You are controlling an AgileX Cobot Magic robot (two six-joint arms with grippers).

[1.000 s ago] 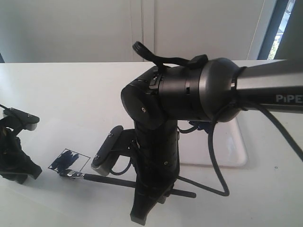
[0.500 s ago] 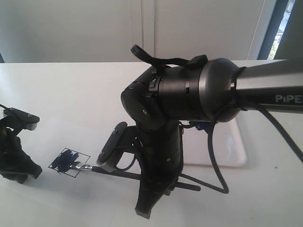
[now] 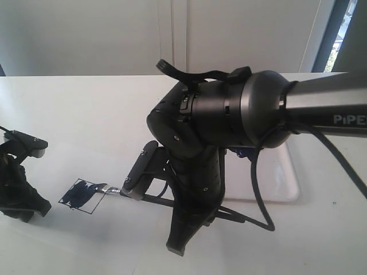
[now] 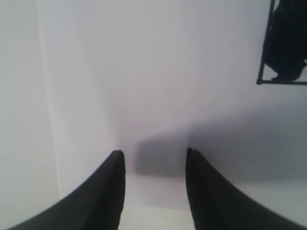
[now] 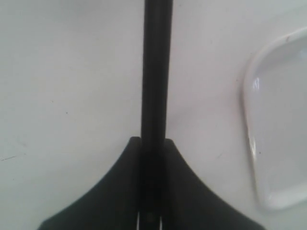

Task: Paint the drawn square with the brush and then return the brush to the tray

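Observation:
The drawn square (image 3: 82, 196) lies at the front left, its inside smeared dark blue; the left wrist view shows it too (image 4: 283, 43). The brush (image 3: 113, 189) lies low and nearly level, its bristles at the square's right corner. Its black handle (image 5: 156, 72) runs back under my right arm. My right gripper (image 3: 179, 243) (image 5: 151, 141) is shut on that handle. The white tray (image 3: 287, 183) (image 5: 249, 120) sits behind the right arm, mostly hidden, with a bit of blue paint showing. My left gripper (image 3: 26, 209) (image 4: 154, 153) rests open and empty left of the square.
A black cable (image 3: 261, 195) loops down from the right arm in front of the tray. The bulky right arm (image 3: 229, 114) fills the middle of the exterior view. The table's far edge meets a pale wall.
The right gripper has shifted right and away, dragging the brush tip from the square's near corner to its right corner. More of the square is dark. The left arm has not moved.

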